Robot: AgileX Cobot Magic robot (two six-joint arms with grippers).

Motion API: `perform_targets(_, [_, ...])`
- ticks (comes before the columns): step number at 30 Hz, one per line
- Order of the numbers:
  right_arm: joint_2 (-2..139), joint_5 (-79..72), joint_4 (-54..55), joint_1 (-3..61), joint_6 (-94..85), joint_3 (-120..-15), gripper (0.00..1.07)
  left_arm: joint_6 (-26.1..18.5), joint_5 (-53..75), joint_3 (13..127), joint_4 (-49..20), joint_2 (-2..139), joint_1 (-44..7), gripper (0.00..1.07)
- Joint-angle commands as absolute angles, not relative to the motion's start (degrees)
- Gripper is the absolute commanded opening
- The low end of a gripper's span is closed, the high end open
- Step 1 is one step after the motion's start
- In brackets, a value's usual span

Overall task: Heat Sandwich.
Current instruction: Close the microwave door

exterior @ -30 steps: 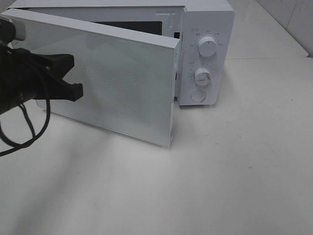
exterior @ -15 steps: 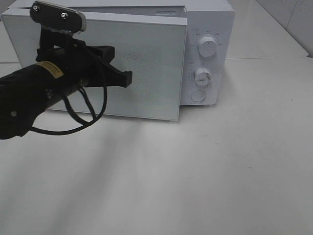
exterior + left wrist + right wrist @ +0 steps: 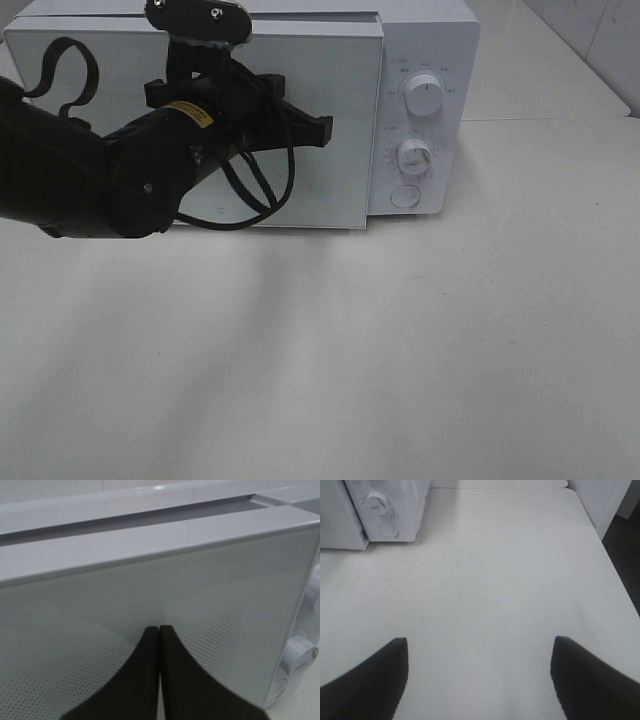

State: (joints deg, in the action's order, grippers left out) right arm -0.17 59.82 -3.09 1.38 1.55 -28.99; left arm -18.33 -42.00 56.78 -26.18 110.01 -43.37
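Sandwich: out of sight in every view, so where it lies cannot be told.

From the high camera, a white microwave (image 3: pixel 420 110) stands at the back of the pale counter (image 3: pixel 400 350). Its door (image 3: pixel 345 190) is still slightly ajar; a gap shows along its top edge. The left arm (image 3: pixel 100 180) reaches across the door, and the left fingers (image 3: pixel 318 128) are pressed together with nothing between them, their tip at the door panel. Two knobs (image 3: pixel 424 97) (image 3: pixel 414 155) sit above a round button (image 3: pixel 404 195).

The left wrist camera shows the same fingers (image 3: pixel 145 680) closed flat on each other, their tips against the dotted door (image 3: pixel 75 605).

In the right wrist view, the right fingers (image 3: pixel 375 675) stand wide apart and empty over bare counter (image 3: pixel 485 580), well away from the microwave (image 3: pixel 410 510).
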Motion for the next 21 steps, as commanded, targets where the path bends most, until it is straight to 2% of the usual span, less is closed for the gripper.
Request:
perform_targets(1, [-1.78, 59.3, -2.81, 1.2, 1.89, -28.93, 0.76, -19.54, -41.2, 59.13, -27.27, 111.55, -43.72, 0.0])
perform_targets(9, [-1.78, 59.3, -2.81, 1.2, 1.89, -28.93, 0.76, -19.65, -38.39, 63.48, -29.16, 114.25, -43.72, 0.0])
perform_targets(21, [-1.78, 59.3, -2.81, 1.2, 1.95, -28.93, 0.76, -19.65, -32.95, 68.98, -29.51, 115.91, -40.51, 0.0])
